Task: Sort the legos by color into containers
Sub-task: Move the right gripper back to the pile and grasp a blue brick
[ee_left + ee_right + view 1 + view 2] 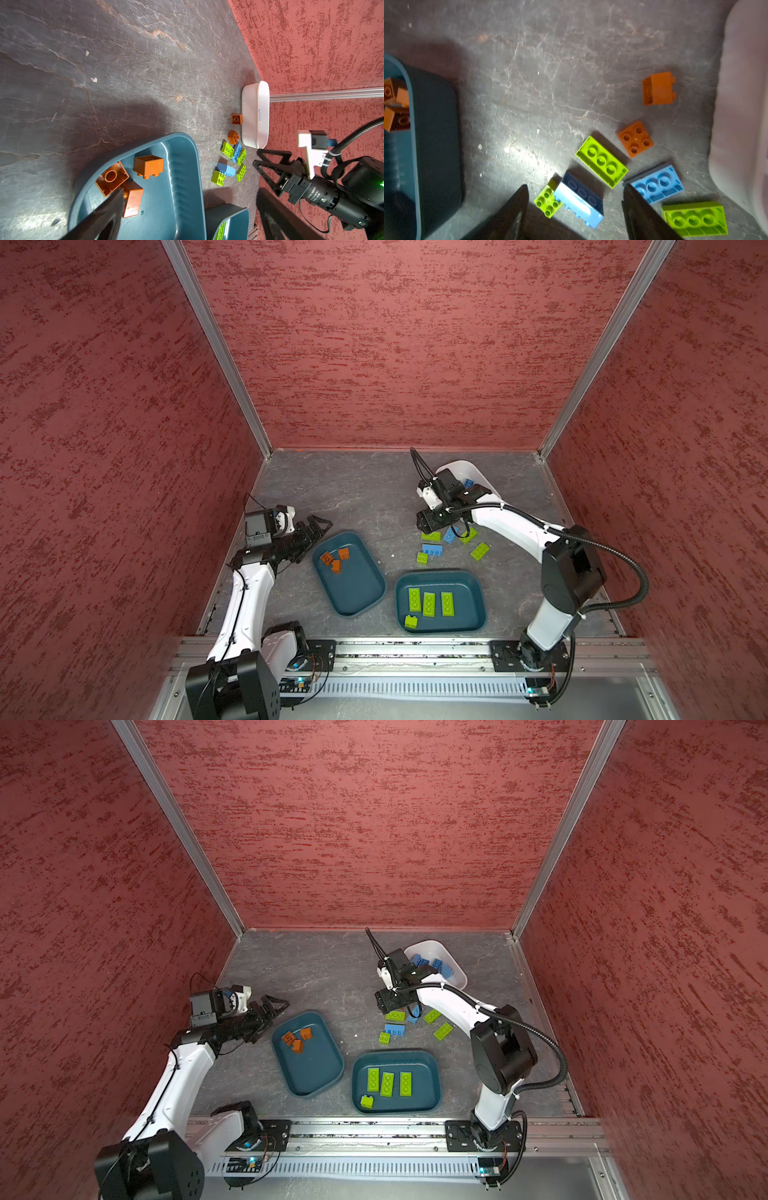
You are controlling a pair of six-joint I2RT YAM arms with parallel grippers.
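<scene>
i'm looking at a dark grey, veined table. one teal tub sits left of middle, with a second teal tub just beside it, nearer the front. a white tub sits back right. between them lie four loose lime green bricks and two blue bricks. two orange-brown bricks lie near the white tub, and pale specks dot the table.
</scene>
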